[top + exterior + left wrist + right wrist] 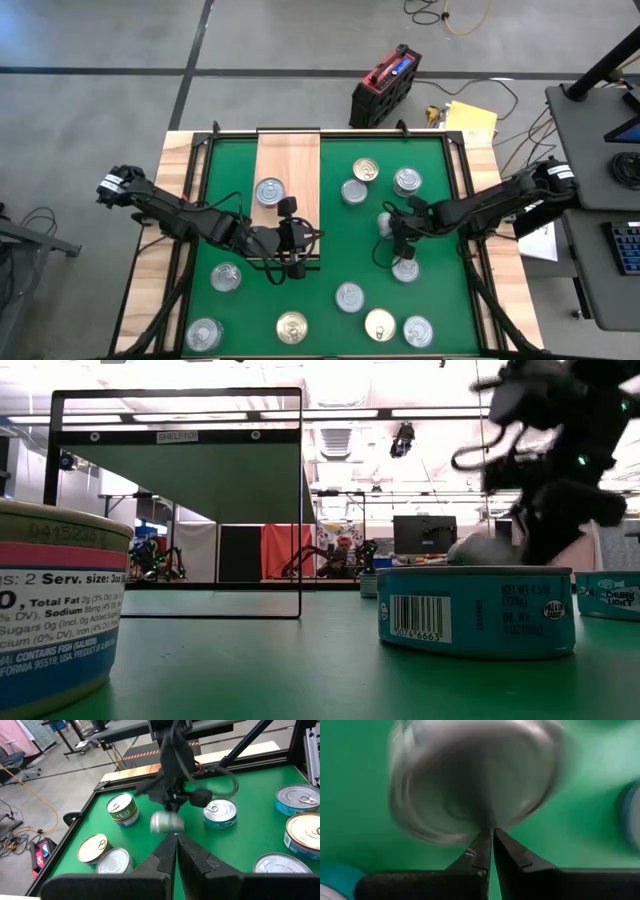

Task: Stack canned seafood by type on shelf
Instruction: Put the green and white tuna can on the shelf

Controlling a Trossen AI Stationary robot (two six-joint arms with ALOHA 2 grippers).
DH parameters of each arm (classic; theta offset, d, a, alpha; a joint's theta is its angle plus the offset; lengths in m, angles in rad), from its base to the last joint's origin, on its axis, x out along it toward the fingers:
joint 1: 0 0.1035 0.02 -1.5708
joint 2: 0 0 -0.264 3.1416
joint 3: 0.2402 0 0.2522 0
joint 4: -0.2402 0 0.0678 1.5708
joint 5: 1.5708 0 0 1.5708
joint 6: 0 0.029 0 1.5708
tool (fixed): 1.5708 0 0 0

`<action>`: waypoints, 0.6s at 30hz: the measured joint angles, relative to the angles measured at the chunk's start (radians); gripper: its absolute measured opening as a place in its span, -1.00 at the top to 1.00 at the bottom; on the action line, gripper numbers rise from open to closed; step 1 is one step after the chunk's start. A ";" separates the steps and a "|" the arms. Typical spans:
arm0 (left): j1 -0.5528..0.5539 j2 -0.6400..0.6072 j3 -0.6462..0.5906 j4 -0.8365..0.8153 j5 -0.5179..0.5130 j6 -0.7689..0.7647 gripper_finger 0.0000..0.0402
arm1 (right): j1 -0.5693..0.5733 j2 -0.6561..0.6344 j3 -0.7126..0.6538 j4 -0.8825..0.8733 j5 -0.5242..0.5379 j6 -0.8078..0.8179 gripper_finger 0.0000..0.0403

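Several canned seafood tins lie on the green mat [330, 235]. One silver-lidded tin [270, 191] stands on the wooden shelf [290, 160] at the back left. My right gripper [388, 228] is over the mat's right half, shut and empty beside a blurred silver tin [384, 221], also the tin [167, 822] in the left wrist view and the tin [480, 550] in the low view. My left gripper [176, 842] is shut and holds nothing. It hovers by the shelf's near end [312, 240], pointing toward the right arm. My right gripper touches the silver tin at its rim [487, 822] with the two closed fingertips, which come at it from above, slanting down. The tin [475, 780] is tipping on the mat by the fingers. Blur hides finer detail.
Loose tins stand at the back right [364, 170], [407, 181], [354, 191], under the right arm [405, 268], and along the near edge [349, 296], [291, 327], [204, 334]. A teal tin [475, 610] stands close to the low camera. A black frame [175, 505] stands at the far side.
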State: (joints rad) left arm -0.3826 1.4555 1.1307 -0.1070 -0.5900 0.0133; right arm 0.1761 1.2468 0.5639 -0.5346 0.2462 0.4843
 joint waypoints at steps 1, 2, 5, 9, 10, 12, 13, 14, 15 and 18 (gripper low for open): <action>0.000 0.000 0.000 0.000 0.000 0.001 1.00 | 0.000 0.006 -0.009 -0.002 -0.002 0.003 0.94; 0.000 0.000 0.000 -0.001 0.000 0.001 1.00 | 0.000 0.007 -0.016 -0.002 -0.003 0.005 0.94; 0.000 0.000 -0.001 -0.002 -0.003 0.003 1.00 | 0.000 -0.001 -0.018 0.019 0.002 0.006 0.94; 0.000 0.000 -0.001 -0.002 -0.003 0.003 1.00 | 0.000 0.001 -0.022 0.018 0.006 0.006 0.94; 0.000 0.000 -0.001 -0.002 -0.003 0.003 1.00 | 0.000 0.001 -0.021 0.024 0.007 0.005 0.94; 0.000 0.000 -0.001 -0.002 -0.003 0.003 1.00 | 0.000 0.001 -0.023 0.018 0.007 0.005 0.94; 0.000 0.000 -0.001 -0.002 -0.003 0.003 1.00 | 0.000 0.001 -0.023 0.019 0.008 0.005 0.94; 0.000 0.000 -0.001 -0.002 -0.003 0.003 1.00 | 0.000 0.001 -0.023 0.020 0.008 0.006 0.94; 0.000 0.000 -0.001 -0.002 -0.003 0.003 1.00 | 0.000 0.000 -0.023 0.015 0.005 0.005 0.94; 0.000 0.000 -0.001 -0.003 -0.003 0.003 1.00 | 0.000 -0.004 -0.012 -0.019 -0.022 0.013 0.94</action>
State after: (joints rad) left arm -0.3824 1.4555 1.1297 -0.1097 -0.5930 0.0159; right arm 0.1761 1.2428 0.5519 -0.5539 0.2240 0.4976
